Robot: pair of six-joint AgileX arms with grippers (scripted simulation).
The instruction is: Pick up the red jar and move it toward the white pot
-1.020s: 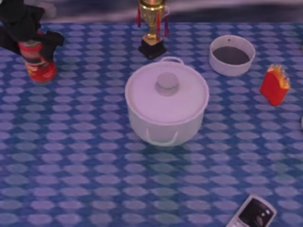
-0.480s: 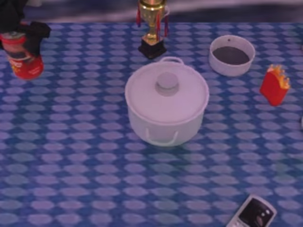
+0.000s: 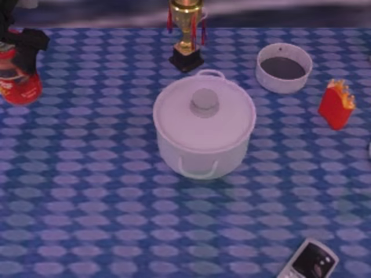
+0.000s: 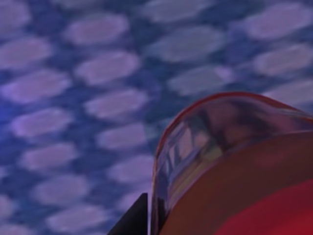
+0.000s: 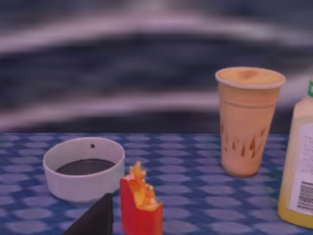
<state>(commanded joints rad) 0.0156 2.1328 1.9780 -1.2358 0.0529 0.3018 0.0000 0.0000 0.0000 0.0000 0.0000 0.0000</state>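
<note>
Left gripper at the far left edge of the table, well left of the pot; clamped on the jar, which hangs tilted in its grasp. Left wrist view: jar fills the lower corner, patterned cloth behind. Pot at table centre, lid on. Trophy just behind pot. Bowl behind and right of pot; fries carton farther right. Phone well in front-right of pot. Right arm outside the top view; finger spacing cannot be told. Right wrist view: bowl, carton, cup, bottle
</note>
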